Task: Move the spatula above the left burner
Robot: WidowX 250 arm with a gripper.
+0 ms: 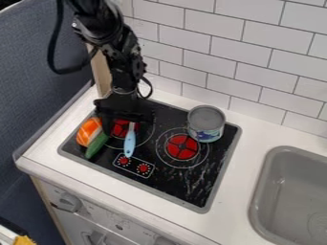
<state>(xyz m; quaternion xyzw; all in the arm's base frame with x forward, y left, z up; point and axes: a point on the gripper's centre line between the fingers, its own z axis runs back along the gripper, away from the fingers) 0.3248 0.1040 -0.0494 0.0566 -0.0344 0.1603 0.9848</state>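
Beside the right burner [182, 147] stood a grey can [206, 125]; over the left burner [119, 129] hung the pincer [129, 118], its grip indiscernible.

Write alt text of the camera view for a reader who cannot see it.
A gripper hangs over the left burner of a stove, by a blue spatula. An orange toy and a green toy lie left of it; a can stands beside the right burner. A sink is at right.
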